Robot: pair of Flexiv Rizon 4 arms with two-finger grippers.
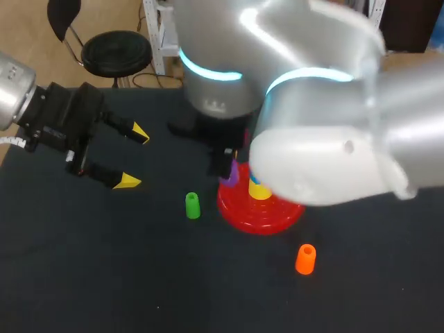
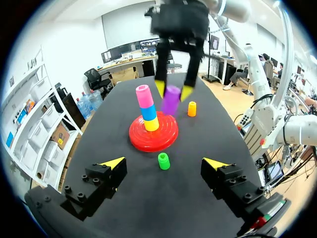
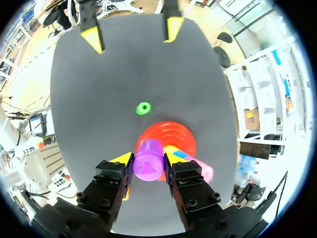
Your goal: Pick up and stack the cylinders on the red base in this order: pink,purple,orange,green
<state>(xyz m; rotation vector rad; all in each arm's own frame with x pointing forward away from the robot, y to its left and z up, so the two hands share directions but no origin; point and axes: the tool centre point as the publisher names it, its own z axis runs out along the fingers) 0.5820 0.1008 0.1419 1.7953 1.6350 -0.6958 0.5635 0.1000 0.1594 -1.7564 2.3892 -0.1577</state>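
Observation:
The red base (image 2: 163,139) carries a post with yellow, blue and a pink cylinder (image 2: 143,95) on top. My right gripper (image 3: 147,159) is shut on the purple cylinder (image 3: 148,166), holding it upright in the air beside that stack, over the base (image 3: 171,134); the left wrist view shows this gripper (image 2: 173,92) and the purple cylinder (image 2: 171,100) too. The green cylinder (image 1: 192,206) stands on the table left of the base (image 1: 267,216). The orange cylinder (image 1: 305,259) stands at the front right. My left gripper (image 1: 134,157) hovers open at the left, holding nothing.
The dark table (image 1: 104,277) stretches around the base. My right arm (image 1: 312,104) hides most of the stack and the table's back right in the head view.

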